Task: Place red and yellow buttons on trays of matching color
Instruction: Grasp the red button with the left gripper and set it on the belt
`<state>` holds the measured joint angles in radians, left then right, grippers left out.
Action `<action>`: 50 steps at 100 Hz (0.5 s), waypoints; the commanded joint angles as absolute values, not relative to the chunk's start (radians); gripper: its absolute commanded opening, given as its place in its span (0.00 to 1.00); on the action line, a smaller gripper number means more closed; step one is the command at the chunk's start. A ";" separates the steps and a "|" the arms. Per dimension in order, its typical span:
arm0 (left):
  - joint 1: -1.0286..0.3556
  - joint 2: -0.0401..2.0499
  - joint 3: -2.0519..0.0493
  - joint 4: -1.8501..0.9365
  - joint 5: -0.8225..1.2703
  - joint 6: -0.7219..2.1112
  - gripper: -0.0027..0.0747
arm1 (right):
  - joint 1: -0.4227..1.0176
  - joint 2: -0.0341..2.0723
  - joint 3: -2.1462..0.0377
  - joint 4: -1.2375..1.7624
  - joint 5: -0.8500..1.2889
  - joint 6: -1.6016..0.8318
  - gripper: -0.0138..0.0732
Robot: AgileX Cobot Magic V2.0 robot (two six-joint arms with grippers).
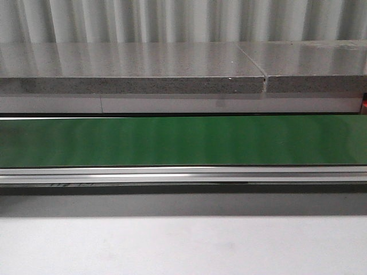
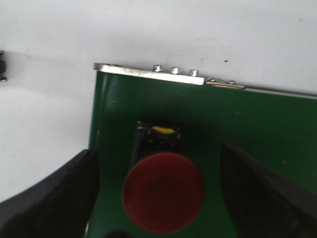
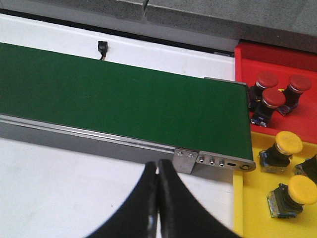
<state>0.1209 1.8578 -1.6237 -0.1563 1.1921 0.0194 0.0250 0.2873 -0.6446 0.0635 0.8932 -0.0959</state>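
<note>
In the left wrist view a red button point(image 2: 163, 193) with a black base lies on the green belt point(image 2: 267, 129) near its end. My left gripper point(image 2: 161, 198) is open, its black fingers point(image 2: 54, 198) on either side of the button and apart from it. In the right wrist view my right gripper point(image 3: 158, 171) is shut and empty above the white table, near the belt's end. The red tray point(image 3: 247, 54) holds three red buttons point(image 3: 266, 82). The yellow tray point(image 3: 247, 198) holds yellow buttons point(image 3: 288, 144). Neither gripper shows in the front view.
The green conveyor belt point(image 1: 183, 140) runs across the front view with a metal rail point(image 1: 183, 173) in front and a grey stone ledge point(image 1: 132, 74) behind. A metal end bracket point(image 3: 213, 159) sits next to the yellow tray. A small black part point(image 3: 102, 48) lies behind the belt.
</note>
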 commanded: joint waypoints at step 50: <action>0.234 1.814 -1.754 -0.120 1.159 -0.017 0.73 | 0.027 0.296 -0.667 0.063 0.823 -0.103 0.08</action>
